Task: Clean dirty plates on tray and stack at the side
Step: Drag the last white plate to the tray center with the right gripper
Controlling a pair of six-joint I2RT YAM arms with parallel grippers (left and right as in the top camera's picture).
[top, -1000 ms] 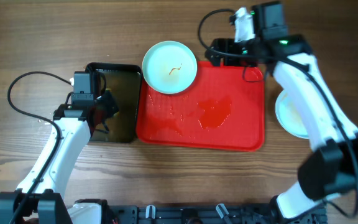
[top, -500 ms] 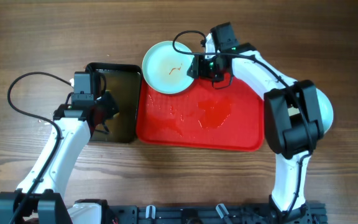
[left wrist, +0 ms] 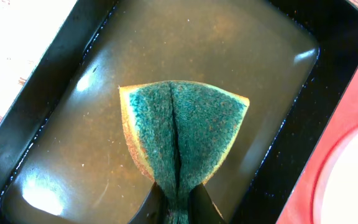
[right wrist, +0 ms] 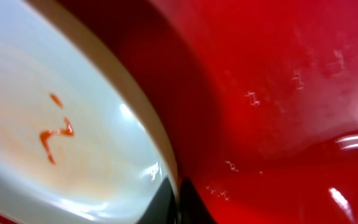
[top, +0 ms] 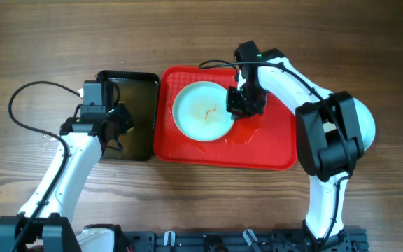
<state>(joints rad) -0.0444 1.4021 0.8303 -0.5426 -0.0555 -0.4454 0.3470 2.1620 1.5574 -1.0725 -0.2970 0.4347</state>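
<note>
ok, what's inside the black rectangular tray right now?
A green-topped yellow sponge, folded and pinched by the left end effector, over the glossy, wet-looking floor of the black rectangular tray. The floor under the sponge is covered; whether the sponge touches it is unclear.

Two plates are in view: one plate (top: 200, 112) on the red tray (top: 271, 150), bearing a single sauce squiggle (top: 207, 110), and a second plate (top: 368, 126) off to the right, half hidden by an arm, so any others stacked under it cannot be counted. There are two trays, the red one and a black tray (top: 144, 98), and one sponge (left wrist: 182, 134). Two arms are there, the left arm (top: 68, 164) and the right arm (top: 292, 75).
</note>
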